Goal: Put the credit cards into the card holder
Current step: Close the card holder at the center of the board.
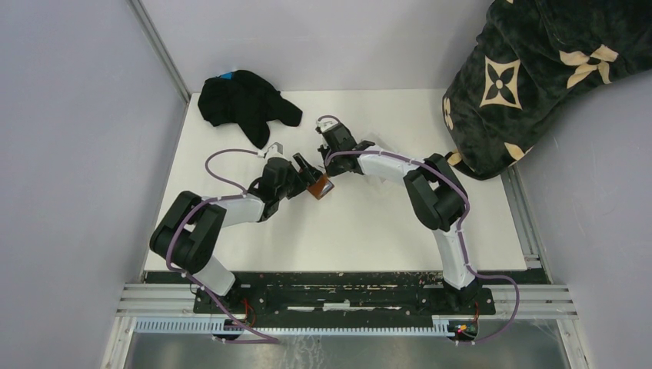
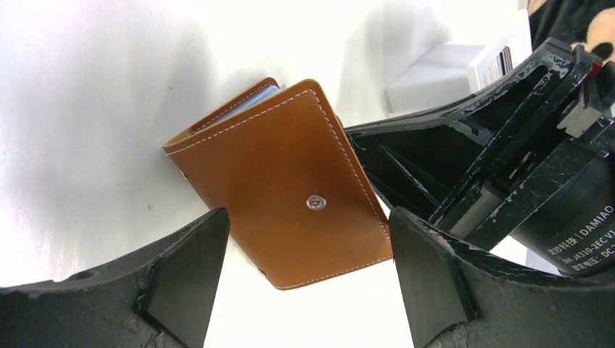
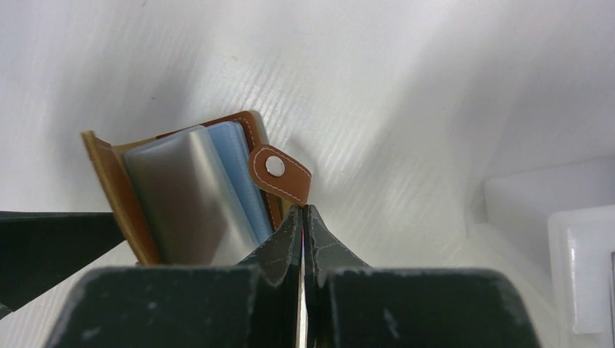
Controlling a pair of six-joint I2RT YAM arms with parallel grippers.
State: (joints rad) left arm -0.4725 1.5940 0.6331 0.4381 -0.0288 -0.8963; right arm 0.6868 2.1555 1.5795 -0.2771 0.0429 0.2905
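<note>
While the left hand (image 2: 304, 290) grips the card holder (image 2: 290, 188), the right hand (image 3: 303, 217) is clenched beside its snap tab (image 3: 279, 174).

A robotics lab test cell: two arms (image 1: 231, 215) bolted to an aluminium rail (image 1: 346, 300) at the near edge of a white counter (image 1: 369, 231), with plain grey partition walls (image 1: 77, 154) enclosing the counter on three sides.
</note>
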